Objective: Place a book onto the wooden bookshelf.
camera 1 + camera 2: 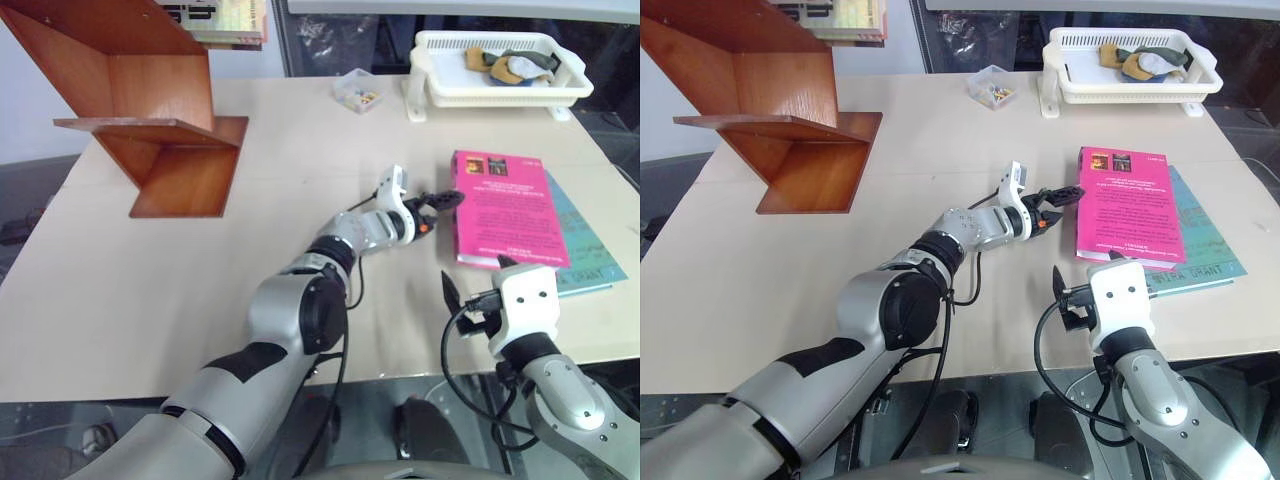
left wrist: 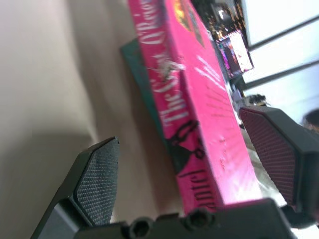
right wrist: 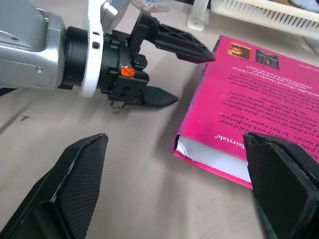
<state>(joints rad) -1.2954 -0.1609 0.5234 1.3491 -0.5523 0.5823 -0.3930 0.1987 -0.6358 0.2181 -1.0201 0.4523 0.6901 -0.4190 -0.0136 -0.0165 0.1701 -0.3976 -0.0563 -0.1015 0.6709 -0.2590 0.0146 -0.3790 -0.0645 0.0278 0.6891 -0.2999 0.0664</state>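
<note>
Your book [image 1: 506,208] lies flat on the tabletop [image 1: 150,290], on your right side, pink cover up, resting on a thinner teal book [image 1: 585,240] that pokes out along its right and near edges. Your left gripper [image 1: 440,205] sits at the book's left edge with its fingers apart; in the left wrist view the pink spine runs up between them, one finger low beside the spine, the other above the cover. Whether either pad touches the book, you cannot tell. Your right gripper [image 1: 478,282] hangs just in front of the book's near edge, fingers spread wide and holding nothing. The wooden bookshelf [image 1: 150,110] stands well apart at the far left of the tabletop. Behind the book, at the far edge, you have a white basket [image 1: 497,88] with cloth items in it, and a small clear box [image 1: 357,91] to its left.
</note>
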